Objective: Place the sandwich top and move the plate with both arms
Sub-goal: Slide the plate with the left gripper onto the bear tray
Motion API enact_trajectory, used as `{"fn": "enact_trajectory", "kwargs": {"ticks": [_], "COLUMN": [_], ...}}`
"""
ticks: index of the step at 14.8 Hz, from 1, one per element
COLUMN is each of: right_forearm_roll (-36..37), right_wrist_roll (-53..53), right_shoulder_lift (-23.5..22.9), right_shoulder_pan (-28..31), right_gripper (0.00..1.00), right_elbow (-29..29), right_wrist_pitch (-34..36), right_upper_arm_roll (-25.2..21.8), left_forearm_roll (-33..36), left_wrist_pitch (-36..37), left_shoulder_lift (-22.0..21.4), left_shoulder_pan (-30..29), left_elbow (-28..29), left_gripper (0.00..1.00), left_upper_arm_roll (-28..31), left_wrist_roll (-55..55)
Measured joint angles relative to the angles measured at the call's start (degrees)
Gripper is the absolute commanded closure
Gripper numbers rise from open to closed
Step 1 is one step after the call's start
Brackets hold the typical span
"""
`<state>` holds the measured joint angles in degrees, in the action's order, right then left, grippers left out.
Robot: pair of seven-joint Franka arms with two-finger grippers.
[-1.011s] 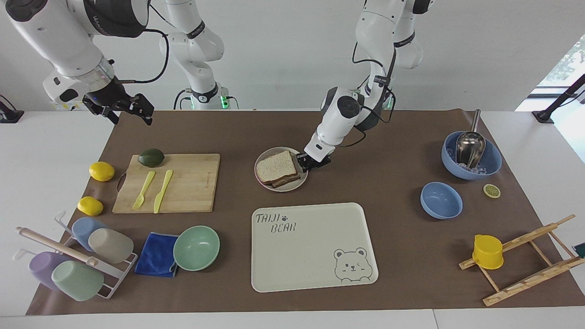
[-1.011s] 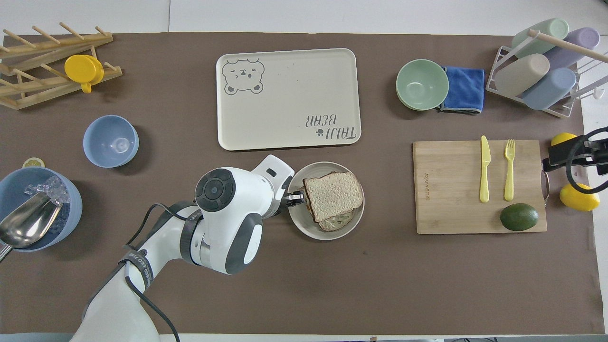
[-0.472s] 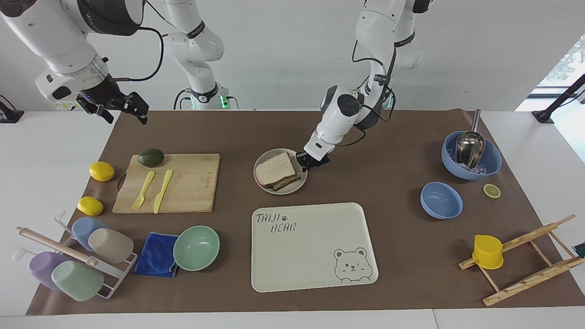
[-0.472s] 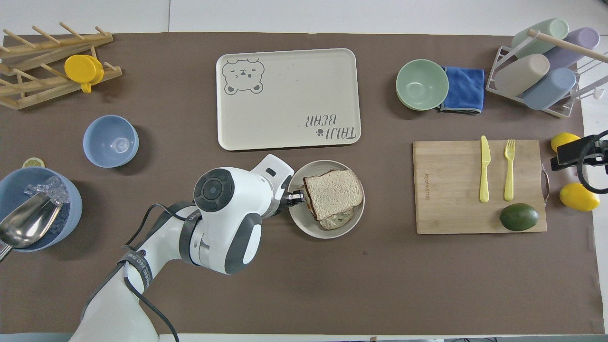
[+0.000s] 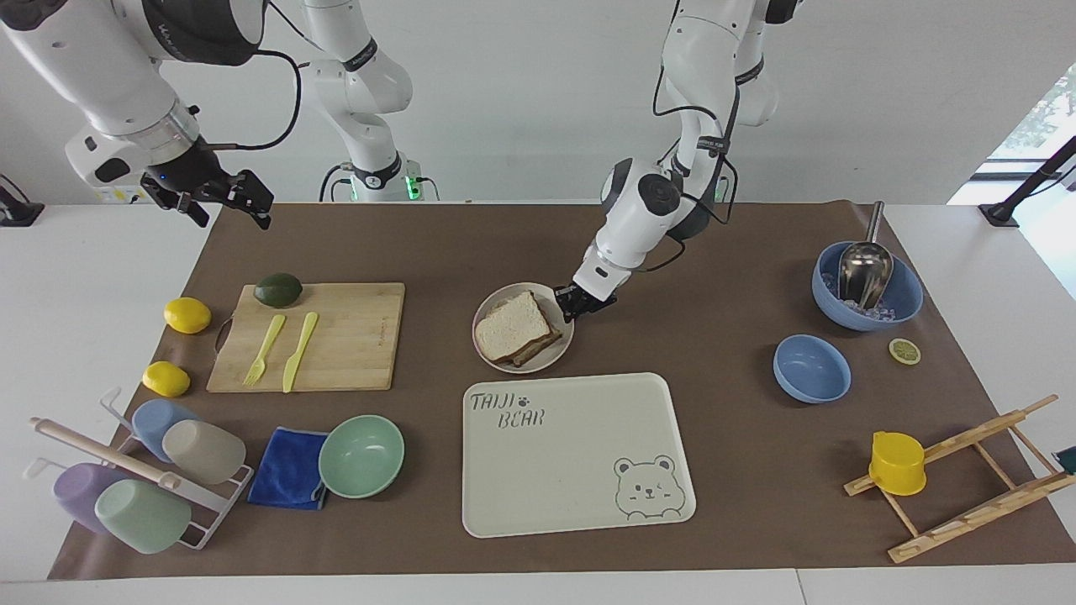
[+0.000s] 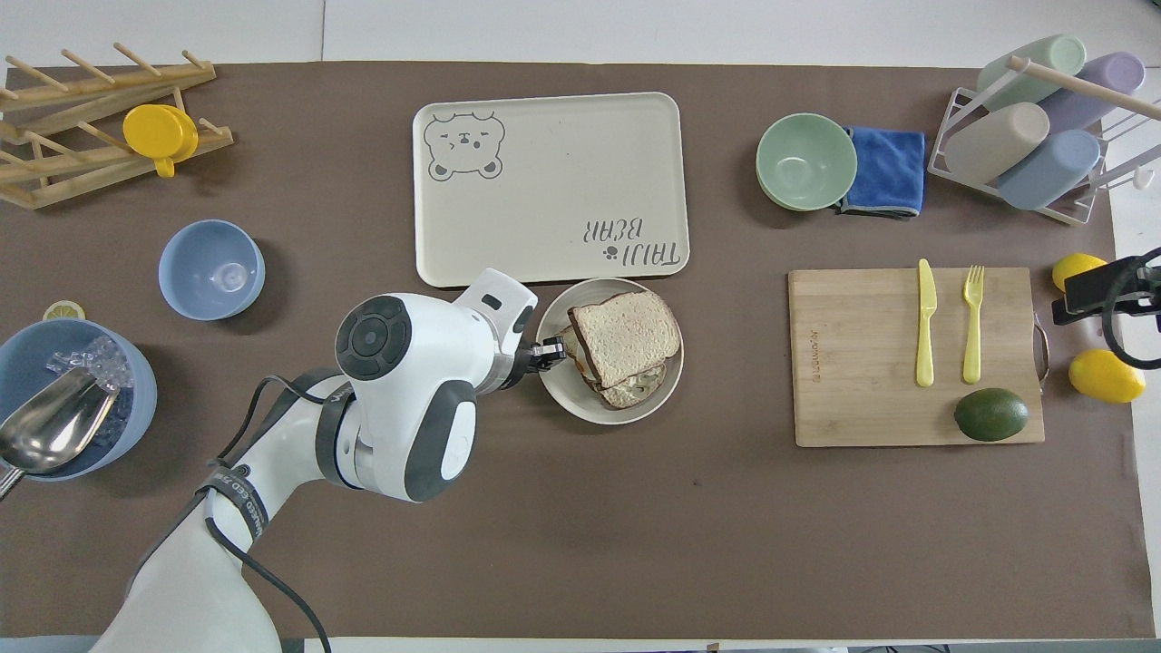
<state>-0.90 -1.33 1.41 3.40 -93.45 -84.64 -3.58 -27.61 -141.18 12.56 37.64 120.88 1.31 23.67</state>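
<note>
The sandwich top [image 5: 511, 323] [image 6: 624, 333] lies on a lower slice on the small round plate [image 5: 560, 347] [image 6: 562, 399], which sits right beside the bear tray's nearer edge. My left gripper [image 5: 568, 300] [image 6: 550, 348] is shut on the plate's rim at the side toward the left arm's end. My right gripper [image 5: 225, 197] [image 6: 1093, 292] hangs open in the air over the mat's edge at the right arm's end, above the lemons, holding nothing.
The cream bear tray [image 5: 580, 496] [image 6: 544, 118] lies just past the plate. A cutting board [image 5: 353, 336] carries a fork, a knife and an avocado. A green bowl [image 5: 361, 455], blue cloth, cup rack, two blue bowls [image 5: 811, 368], a lemon slice and a wooden rack ring the mat.
The left gripper has carried the plate with the sandwich away from the robots, up to the tray's edge. The right gripper shifted slightly earlier and has since held still.
</note>
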Motion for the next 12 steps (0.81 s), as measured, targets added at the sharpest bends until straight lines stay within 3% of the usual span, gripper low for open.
{"fn": "enact_trajectory", "kwargs": {"ticks": [8, 12], "right_forearm_roll": [0.0, 0.0], "right_wrist_roll": [0.0, 0.0], "right_shoulder_lift": [0.0, 0.0], "right_shoulder_pan": [-0.1, -0.1], "right_gripper": [0.0, 0.0], "right_elbow": [0.0, 0.0], "right_wrist_pitch": [0.0, 0.0], "right_upper_arm_roll": [0.2, 0.2], "left_forearm_roll": [-4.3, -4.9], "left_wrist_pitch": [7.1, 7.4], "left_shoulder_lift": [0.0, 3.1], "left_shoulder_pan": [-6.8, -10.7], "left_elbow": [-9.2, -15.0], "left_gripper": [1.0, 1.0], "left_upper_arm_roll": [0.3, 0.3], "left_wrist_roll": [0.0, 0.0]}}
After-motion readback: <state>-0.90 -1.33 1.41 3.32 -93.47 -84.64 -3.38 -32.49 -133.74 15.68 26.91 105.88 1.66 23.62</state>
